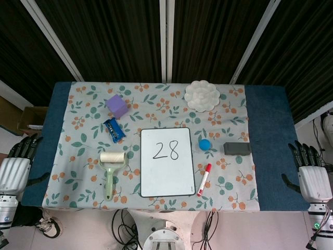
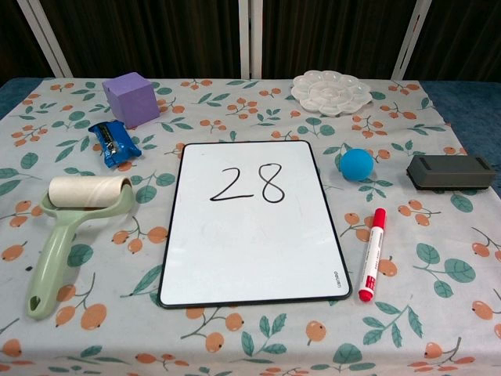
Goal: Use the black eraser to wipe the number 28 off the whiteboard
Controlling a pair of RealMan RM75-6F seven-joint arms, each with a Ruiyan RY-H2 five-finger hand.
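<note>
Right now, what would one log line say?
stage: not started | eraser: untouched, right of board | 28: unwiped | robot hands: both open, off table

Glossy white whiteboard (image 2: 254,235) in thin black plastic frame; matt dark-grey eraser (image 2: 450,171); printed floral cloth (image 2: 438,313) over blue felt-like table cover (image 1: 268,140); pale green plastic lint roller (image 2: 66,235) with paper roll; shiny white plastic palette (image 2: 331,91).
</note>
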